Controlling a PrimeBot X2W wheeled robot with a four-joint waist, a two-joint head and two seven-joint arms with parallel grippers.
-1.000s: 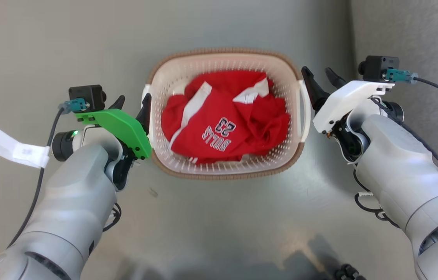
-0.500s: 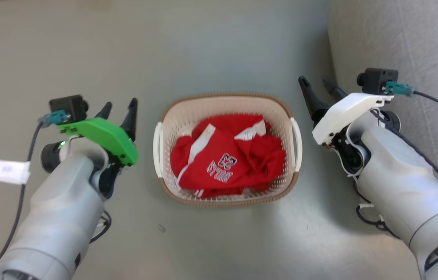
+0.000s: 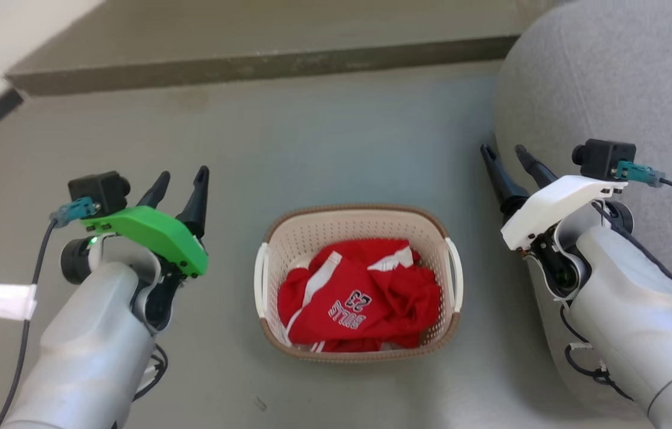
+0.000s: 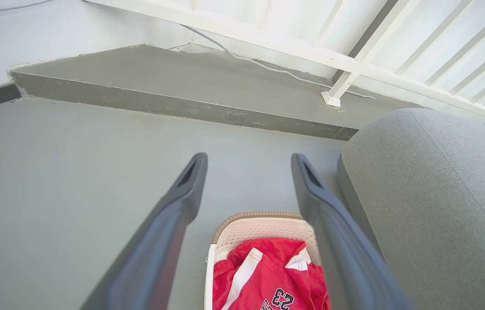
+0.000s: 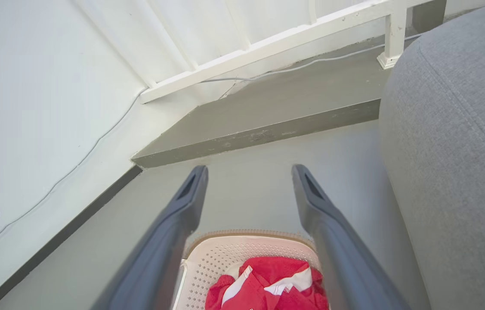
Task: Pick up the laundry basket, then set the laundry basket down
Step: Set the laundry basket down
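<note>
Laundry basket point(image 3: 347, 235) sits on the grey floor point(image 3: 312, 137) between the two arms, with a crumpled red jersey point(image 3: 365, 298) inside it. Left gripper point(image 3: 183, 174) hangs off to its left, fingers apart and empty. The right gripper point(image 3: 502, 149), likewise spread and empty, hangs to its right, near a grey sofa point(image 3: 598, 77). Neither touches the basket.

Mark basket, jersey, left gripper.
basket point(image 3: 341, 235): head view, bare far inner wall.
jersey point(image 3: 371, 292): head view, red cloth beside the number.
left gripper point(image 3: 183, 174): head view, midway between its fingertips.
</note>
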